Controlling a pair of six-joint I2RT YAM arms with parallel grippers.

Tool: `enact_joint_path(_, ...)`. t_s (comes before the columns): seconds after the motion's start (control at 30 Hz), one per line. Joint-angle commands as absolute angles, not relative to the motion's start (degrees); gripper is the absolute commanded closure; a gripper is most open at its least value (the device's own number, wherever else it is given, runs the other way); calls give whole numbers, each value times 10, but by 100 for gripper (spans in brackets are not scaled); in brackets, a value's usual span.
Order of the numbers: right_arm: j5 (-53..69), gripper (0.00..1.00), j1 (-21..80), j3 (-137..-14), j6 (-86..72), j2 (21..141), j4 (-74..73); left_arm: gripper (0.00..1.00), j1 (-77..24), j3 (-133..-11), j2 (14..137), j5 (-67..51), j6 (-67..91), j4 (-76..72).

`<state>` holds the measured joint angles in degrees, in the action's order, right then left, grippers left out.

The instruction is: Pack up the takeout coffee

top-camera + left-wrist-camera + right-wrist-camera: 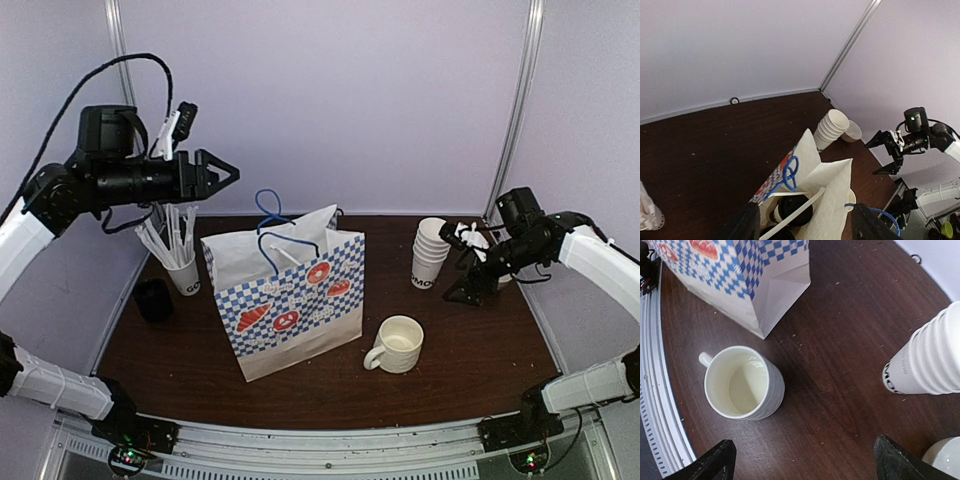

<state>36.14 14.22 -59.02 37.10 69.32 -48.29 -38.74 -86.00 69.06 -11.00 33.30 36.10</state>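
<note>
The takeout coffee (791, 207) sits down inside the checked paper bag (300, 300) on the worktop (450, 365), black lids showing. The left gripper (228, 178) hangs above the bag's left side, spread wide and empty. The right gripper (462, 266), even wider and empty, is to the bag's right, beyond the stack of paper cups (430, 250).

The counter (190, 345) is dark wood-grain, smooth with a low sheen and flecked with pale specks. The bag (300, 300) is matt paper, white with printed blue checks. The mug (742, 385) is glossy glazed ceramic, faintly ridged outside. The stacked cups (932, 357) are matt white paper. Inside the bag, the takeout coffee (790, 206) shows smooth black plastic lids. The rail (657, 405) is pale metal
</note>
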Motion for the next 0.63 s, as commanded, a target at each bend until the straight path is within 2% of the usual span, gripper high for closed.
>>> enact_joint_path(0.0, 259, 1, 138, -682, 280, 674, -480, 29, -383, -913, 666, 73, 193, 499)
enact_joint_path(0.13, 149, 1, 120, -760, 168, 678, -467, 18, -375, -915, 666, 219, 97, 536)
enact_joint_path(0.2, 123, 1, 111, -794, 124, 682, -470, 12, -370, -880, 655, 305, 71, 515)
enact_joint_path(0.27, 72, 1, 111, -826, 78, 685, -468, 8, -362, -835, 635, 338, 54, 478)
enact_joint_path(0.43, -28, 1, 111, -837, 41, 652, -440, 3, -327, -751, 604, 317, 64, 410)
enact_joint_path(0.6, -12, 1, 111, -794, 41, 612, -413, 3, -310, -755, 615, 269, 80, 421)
